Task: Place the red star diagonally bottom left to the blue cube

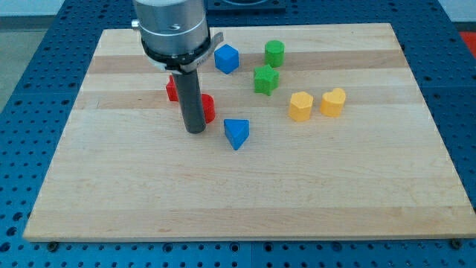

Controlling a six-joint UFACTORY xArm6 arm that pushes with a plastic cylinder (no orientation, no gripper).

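Note:
The blue cube (pixel 227 58) sits near the view's top centre of the wooden board (pixel 245 186). Two red blocks show only in part behind the rod: one (pixel 171 89) to the rod's left and one (pixel 208 109) to its right, below and left of the blue cube. Their shapes are hidden, so I cannot tell which is the star. My tip (pixel 195 131) rests on the board just below and between the two red blocks, touching or nearly touching the right one.
A blue triangular block (pixel 236 133) lies right of my tip. A green star (pixel 265 79) and a green cylinder (pixel 274 52) lie right of the blue cube. Two yellow blocks (pixel 300 106) (pixel 333 102) sit further right.

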